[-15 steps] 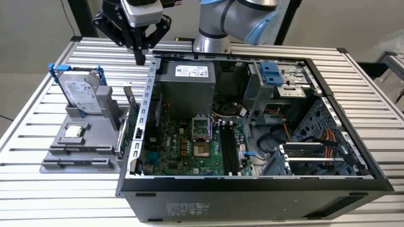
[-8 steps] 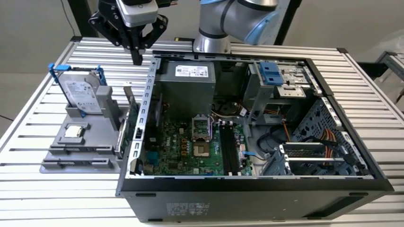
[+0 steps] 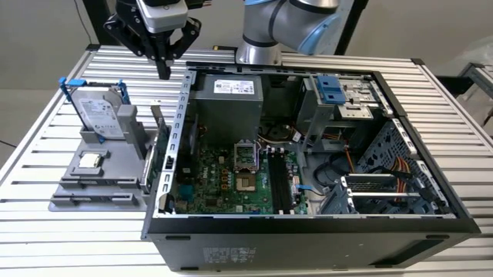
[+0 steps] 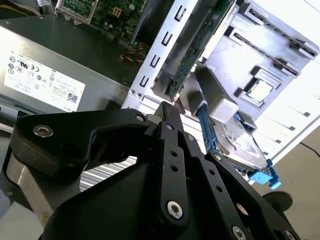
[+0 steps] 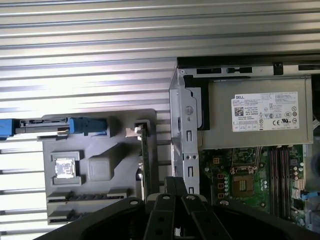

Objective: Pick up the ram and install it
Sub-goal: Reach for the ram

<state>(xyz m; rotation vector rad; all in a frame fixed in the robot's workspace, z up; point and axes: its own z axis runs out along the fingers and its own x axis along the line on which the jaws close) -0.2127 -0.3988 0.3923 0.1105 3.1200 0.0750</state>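
The gripper hangs above the ribbed aluminium table, at the far end of the grey plastic holder tray and just beside the open computer case. Its two black, matte fingers, flat bars studded with small screws, are pressed together to a narrow tip and hold nothing. An expansion card stands on its long edge in a slot along the side of the tray nearest the case. In the first wrist view it is a thin green line between the tray's moulded grey blocks and the perforated steel wall of the case. In the second wrist view its flat green face slants up beside a pale grey post. The fingertip sits above the card's far end and clear of it, with nothing touching the board. On the same tray, the silver hard drive stands upright in its blue frame, and the small square processor chip lies flat and shiny in a shallow pocket. Inside the case, the green motherboard lies on the floor with long, dark memory slots running side by side near its middle. The boxy grey power supply with a white label fills the corner nearest the gripper.
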